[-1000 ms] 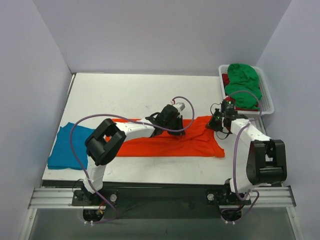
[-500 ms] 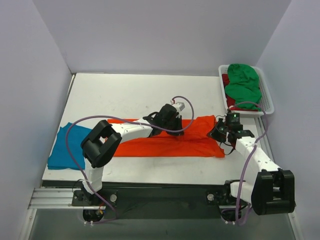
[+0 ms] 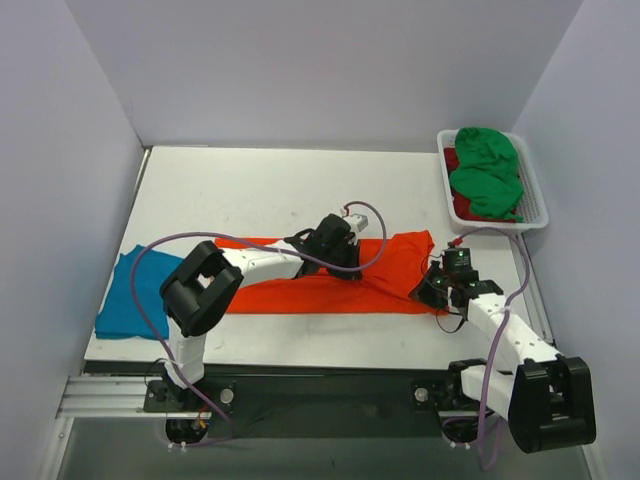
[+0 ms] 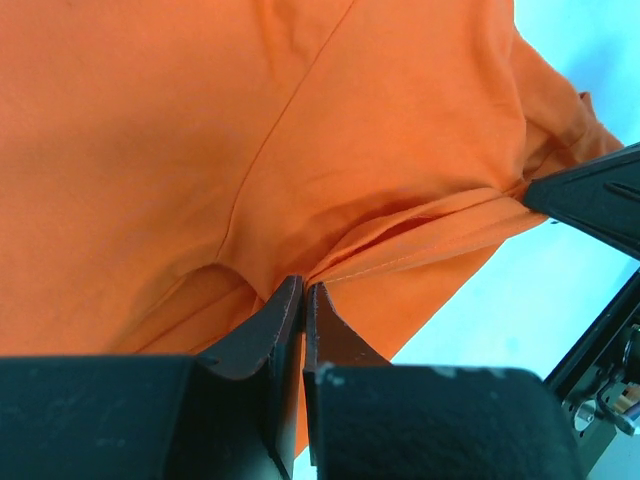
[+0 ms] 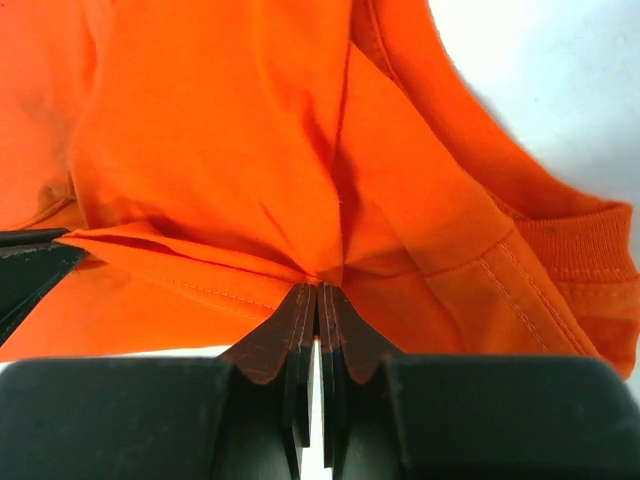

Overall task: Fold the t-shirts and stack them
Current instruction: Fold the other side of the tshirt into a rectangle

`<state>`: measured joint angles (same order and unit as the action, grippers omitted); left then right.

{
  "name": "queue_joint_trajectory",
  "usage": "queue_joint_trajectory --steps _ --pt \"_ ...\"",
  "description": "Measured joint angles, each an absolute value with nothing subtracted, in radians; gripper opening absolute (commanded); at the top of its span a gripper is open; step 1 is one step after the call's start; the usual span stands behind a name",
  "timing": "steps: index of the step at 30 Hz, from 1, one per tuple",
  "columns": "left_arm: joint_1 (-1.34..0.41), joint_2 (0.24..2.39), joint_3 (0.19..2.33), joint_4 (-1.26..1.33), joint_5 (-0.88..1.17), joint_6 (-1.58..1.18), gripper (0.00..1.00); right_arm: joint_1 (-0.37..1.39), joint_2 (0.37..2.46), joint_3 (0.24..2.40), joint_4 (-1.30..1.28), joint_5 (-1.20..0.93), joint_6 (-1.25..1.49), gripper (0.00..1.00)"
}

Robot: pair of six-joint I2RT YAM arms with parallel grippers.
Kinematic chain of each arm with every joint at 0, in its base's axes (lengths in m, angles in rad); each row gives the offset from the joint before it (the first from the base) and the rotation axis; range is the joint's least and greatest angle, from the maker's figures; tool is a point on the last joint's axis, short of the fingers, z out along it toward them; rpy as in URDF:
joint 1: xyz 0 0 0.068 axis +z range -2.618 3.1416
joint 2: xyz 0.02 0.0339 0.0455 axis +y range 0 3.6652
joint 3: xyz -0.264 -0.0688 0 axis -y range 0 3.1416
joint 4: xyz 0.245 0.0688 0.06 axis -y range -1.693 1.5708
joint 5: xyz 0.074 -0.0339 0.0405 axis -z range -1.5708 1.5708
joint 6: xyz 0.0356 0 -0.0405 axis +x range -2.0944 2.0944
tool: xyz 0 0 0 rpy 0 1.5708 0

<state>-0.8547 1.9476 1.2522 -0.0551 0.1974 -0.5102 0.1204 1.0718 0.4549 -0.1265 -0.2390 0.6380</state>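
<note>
The orange t-shirt (image 3: 330, 290) lies spread across the middle of the table. My left gripper (image 3: 345, 262) is shut on a fold of it midway between its far and near edges; the left wrist view shows the pinched cloth (image 4: 330, 200) at the fingertips (image 4: 285, 310). My right gripper (image 3: 432, 291) is shut on the shirt's right end; the right wrist view shows the cloth (image 5: 250, 150) gathered at the fingertips (image 5: 300, 305). A teal blue t-shirt (image 3: 135, 293) lies folded at the table's left edge. A green t-shirt (image 3: 487, 170) sits over dark red cloth (image 3: 452, 158) in the basket.
The white slatted basket (image 3: 535, 195) stands at the far right of the table. The table's near edge (image 3: 320, 352) runs just in front of the orange shirt. Grey walls enclose the table on three sides.
My right gripper has pulled the shirt's right end toward the near edge, folding it over. My left gripper has shifted slightly nearer with its pinch of cloth.
</note>
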Motion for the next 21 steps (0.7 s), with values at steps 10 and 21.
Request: queue_joint_trajectory --steps 10,21 --pt "-0.854 1.909 1.225 -0.075 0.199 -0.482 0.41 0.121 0.998 0.425 -0.150 -0.222 0.675 0.25" --pt "-0.823 1.779 1.186 -0.086 0.220 -0.474 0.41 0.286 0.962 0.532 -0.261 -0.082 0.692 0.27"
